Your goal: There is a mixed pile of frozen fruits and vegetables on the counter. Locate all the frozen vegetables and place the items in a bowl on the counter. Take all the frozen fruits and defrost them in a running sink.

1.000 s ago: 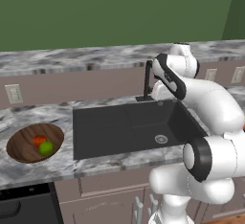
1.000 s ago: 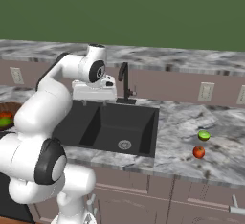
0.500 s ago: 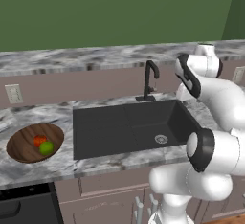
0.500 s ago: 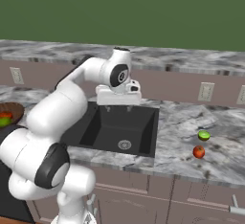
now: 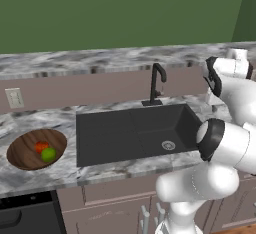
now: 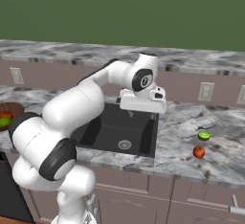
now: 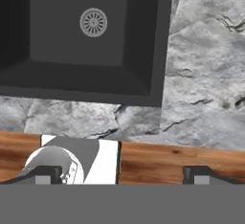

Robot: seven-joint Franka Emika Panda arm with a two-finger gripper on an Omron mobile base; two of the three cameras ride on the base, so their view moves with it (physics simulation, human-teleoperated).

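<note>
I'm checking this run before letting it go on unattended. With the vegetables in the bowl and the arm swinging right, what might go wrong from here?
1. The small red ball and the flattish green piece lie close together on the counter; the open gripper may nudge one while taking the other, and the ball could roll off the front edge.
2. No water is seen running from the faucet, so fruit dropped in the sink might not defrost.

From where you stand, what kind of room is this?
A kitchen, computer-rendered by the look of it: a dark sink with a black faucet set in a marbled counter, and a wooden bowl holding produce.
</note>
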